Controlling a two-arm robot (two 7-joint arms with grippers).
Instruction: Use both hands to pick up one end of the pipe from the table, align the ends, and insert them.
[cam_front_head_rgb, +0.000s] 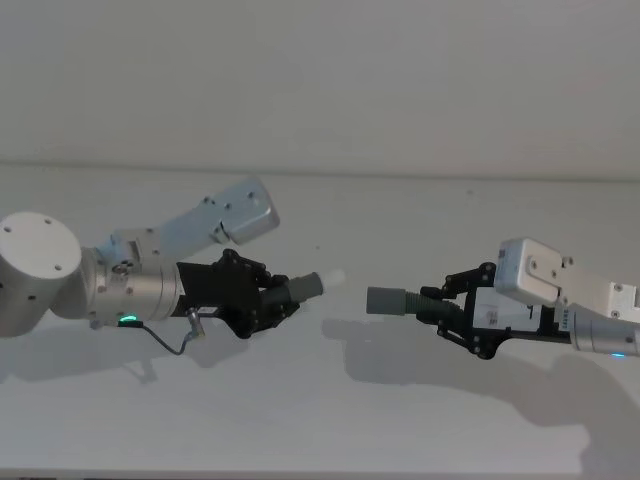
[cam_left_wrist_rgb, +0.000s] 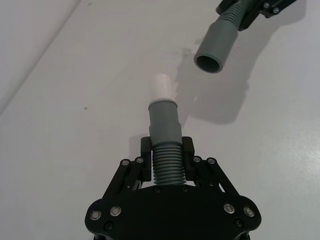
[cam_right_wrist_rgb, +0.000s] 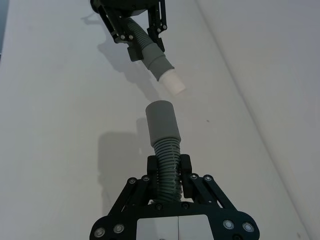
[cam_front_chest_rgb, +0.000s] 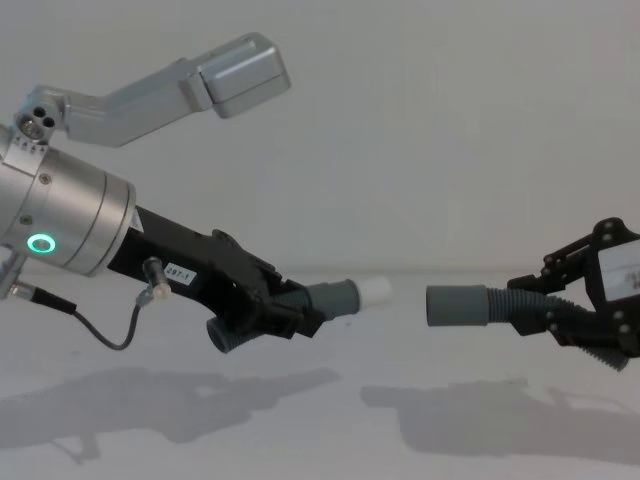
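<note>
Grey pipe halves held level above table (cam_front_head_rgb: 400, 420), tips facing, apart, left gripper (cam_front_head_rgb: 268, 300) fingers clamping white-tipped piece (cam_front_head_rgb: 312, 285), right gripper (cam_front_head_rgb: 455, 312) fingers clamping collared piece (cam_front_head_rgb: 392, 300).

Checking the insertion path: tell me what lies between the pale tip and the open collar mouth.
Nothing: an open gap separates the pale narrow tube tip from the round grey collar mouth in the chest view.

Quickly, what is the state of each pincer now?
Left pincer: closed on the white-tipped pipe piece.
Right pincer: closed on the open-collar pipe piece.
</note>
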